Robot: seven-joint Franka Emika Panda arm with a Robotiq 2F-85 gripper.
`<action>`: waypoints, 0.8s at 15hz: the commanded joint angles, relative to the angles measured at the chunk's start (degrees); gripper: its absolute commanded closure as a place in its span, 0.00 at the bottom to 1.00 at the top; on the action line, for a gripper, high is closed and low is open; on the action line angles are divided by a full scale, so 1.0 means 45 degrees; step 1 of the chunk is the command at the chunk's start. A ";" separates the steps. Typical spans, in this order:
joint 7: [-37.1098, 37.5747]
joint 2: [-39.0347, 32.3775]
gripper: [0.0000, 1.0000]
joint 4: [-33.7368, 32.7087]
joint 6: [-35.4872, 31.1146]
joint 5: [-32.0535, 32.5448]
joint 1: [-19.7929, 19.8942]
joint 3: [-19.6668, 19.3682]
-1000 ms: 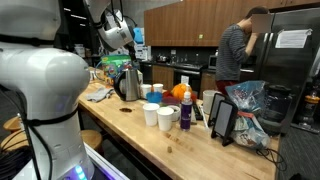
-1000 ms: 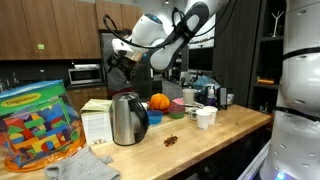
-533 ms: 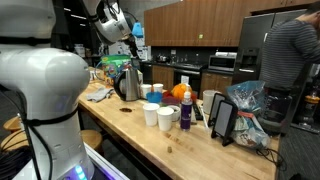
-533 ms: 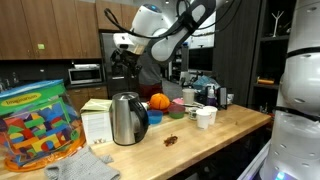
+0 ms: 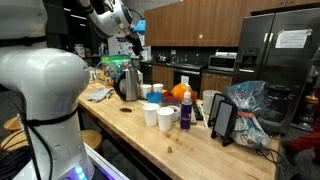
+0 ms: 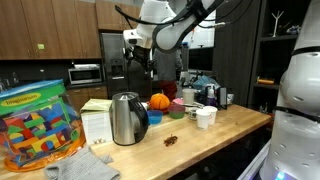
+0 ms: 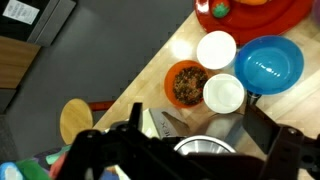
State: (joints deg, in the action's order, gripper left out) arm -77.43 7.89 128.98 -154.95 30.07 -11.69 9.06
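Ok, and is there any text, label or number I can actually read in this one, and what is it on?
No text is legible in any view.
Block tub, yellow band at its top: lettering too blurred to read.
Fridge door, white sheet: print too small.
Box beside the kettle: print too small.
Wrist view: no text visible.

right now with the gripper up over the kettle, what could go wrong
The gripper hangs open high above the kettle; coming down off centre, it could strike the lid or handle and tip the kettle. White cups and a filled bowl stand close beside the kettle, so a sideways swing might knock or spill them.
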 commanded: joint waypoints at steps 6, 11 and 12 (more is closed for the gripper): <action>-0.0179 0.2085 0.00 0.2628 0.1230 -0.0571 0.0405 -0.0587; -0.0407 0.3382 0.00 0.4308 0.1455 -0.1061 0.0252 -0.1008; -0.0566 0.3655 0.00 0.4673 0.1576 -0.1234 0.0164 -0.1100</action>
State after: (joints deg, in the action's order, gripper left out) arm -77.53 18.70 144.81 -149.55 26.92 -10.14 5.31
